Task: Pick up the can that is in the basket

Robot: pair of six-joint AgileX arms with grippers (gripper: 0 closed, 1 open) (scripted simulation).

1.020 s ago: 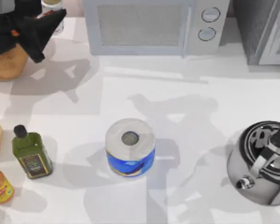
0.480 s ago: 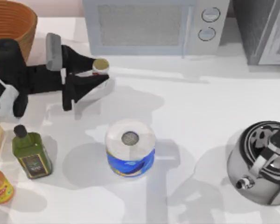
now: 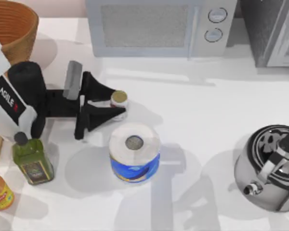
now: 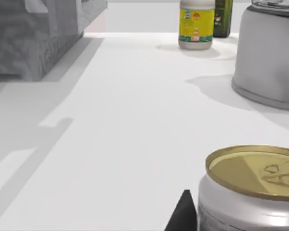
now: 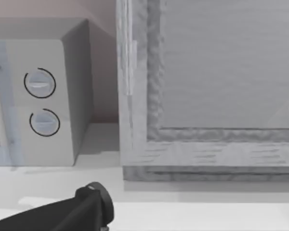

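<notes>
My left end effector (image 3: pixel 116 107) grips the can (image 3: pixel 119 99) above the table's (image 3: pixel 207 125) left half; a loose pinch could drop it.

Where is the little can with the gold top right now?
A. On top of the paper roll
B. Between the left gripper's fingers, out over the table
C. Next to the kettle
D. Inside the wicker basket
B: in the top view the can sits between the fingers of the left gripper, over the white table, apart from the basket and beside the paper roll.
</notes>
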